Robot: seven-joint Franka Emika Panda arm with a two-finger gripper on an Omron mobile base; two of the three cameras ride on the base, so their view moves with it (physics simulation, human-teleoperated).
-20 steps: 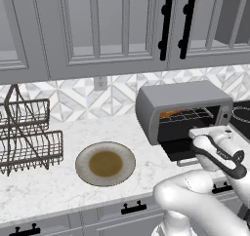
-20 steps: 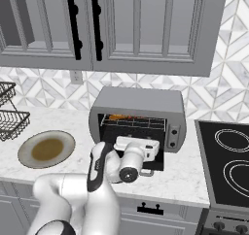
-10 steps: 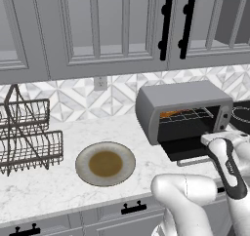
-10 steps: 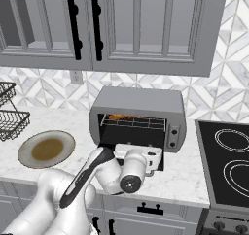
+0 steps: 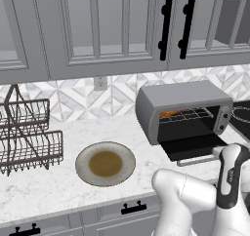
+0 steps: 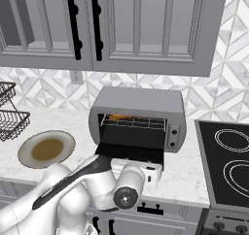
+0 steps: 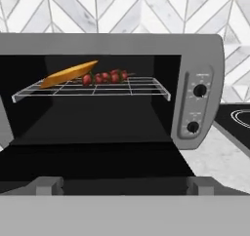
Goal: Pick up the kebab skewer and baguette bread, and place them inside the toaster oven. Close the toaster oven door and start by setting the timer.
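The grey toaster oven (image 6: 138, 103) stands on the counter with its door (image 6: 130, 155) dropped flat. In the hand view I look straight into the dark cavity (image 7: 97, 118). The golden baguette bread (image 7: 68, 74) and the dark red kebab skewer (image 7: 107, 77) lie side by side on the wire rack (image 7: 146, 91). Two knobs (image 7: 199, 90) sit on the right-hand panel. My gripper's own grey body runs across the bottom of the hand view. My gripper (image 6: 151, 173) hovers low in front of the door's front edge, open, with nothing in it; its fingertips show at the bottom left and right, wide apart.
A brown-centred plate (image 5: 105, 163) lies on the marble counter left of the oven. A wire dish rack (image 5: 29, 132) stands at the far left. The black stovetop (image 6: 228, 166) borders the oven on the right. Cabinets with black handles (image 5: 166, 28) hang overhead.
The hand has drawn back out of the oven mouth and sunk toward the counter's front, down to the level of the open door's edge. Bread and skewer stay on the rack.
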